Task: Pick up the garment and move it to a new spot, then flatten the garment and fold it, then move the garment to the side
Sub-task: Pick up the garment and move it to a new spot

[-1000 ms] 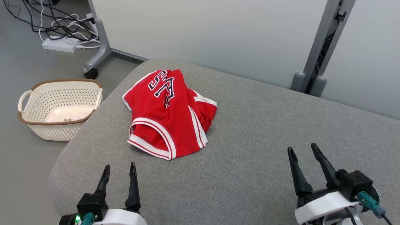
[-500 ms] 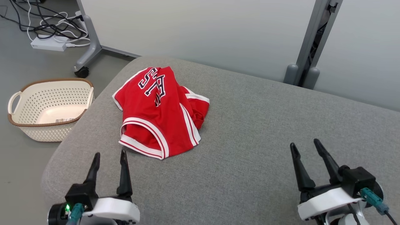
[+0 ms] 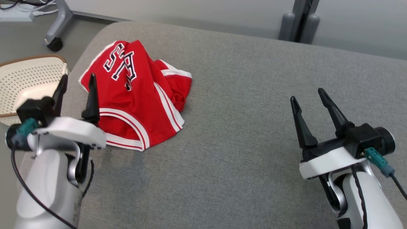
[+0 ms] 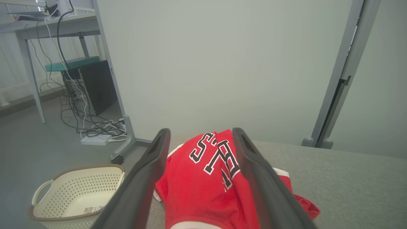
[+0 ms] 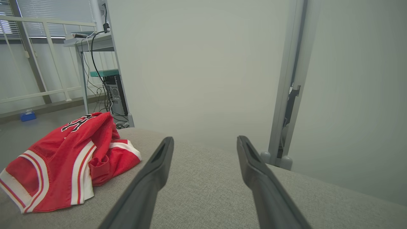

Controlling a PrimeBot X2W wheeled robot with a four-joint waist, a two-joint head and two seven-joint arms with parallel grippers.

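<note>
The garment (image 3: 133,92) is a red jersey with white trim and dark letters, lying crumpled on the left part of the grey cushioned surface (image 3: 248,95). My left gripper (image 3: 78,81) hovers open at the jersey's left edge, its fingers raised above the cloth and empty. Through the left wrist view the jersey (image 4: 203,181) sits just beyond the two spread fingers (image 4: 143,178). My right gripper (image 3: 306,95) is open over bare cushion far to the right of the jersey. From the right wrist the jersey (image 5: 63,162) lies off to the left.
A cream perforated basket (image 3: 25,82) with a brown rim stands on the floor left of the cushion. A wheeled stand leg (image 3: 58,22) and cables sit behind it. Grey partition panels and a post (image 3: 295,19) rise at the back edge.
The head camera has tilted down and my left arm has risen. My left gripper moved forward to the jersey's left edge; the right gripper advanced a little. The jersey lies unchanged.
</note>
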